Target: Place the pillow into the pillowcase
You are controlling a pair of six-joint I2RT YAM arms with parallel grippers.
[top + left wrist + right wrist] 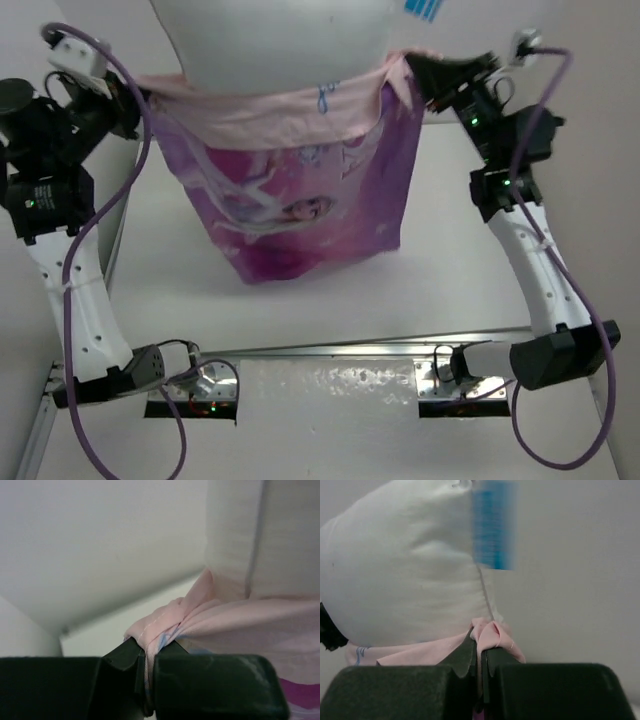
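From above, the plump white fabric pillow (280, 40) sits with its lower end inside the thin purple princess-print pillowcase (300, 190), which is held up between both arms. The wrist views show the grip close up: the left gripper (145, 655) and the right gripper (480, 650) are each clenched on the case's pale pink rim. The right wrist view also shows the pillow's blue tag (492, 525).

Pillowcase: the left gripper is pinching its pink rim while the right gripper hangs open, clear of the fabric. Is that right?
Not quite. The right gripper is not open and clear: it is shut on the pillowcase rim too, as the right wrist view shows. The left gripper does pinch the pink rim.
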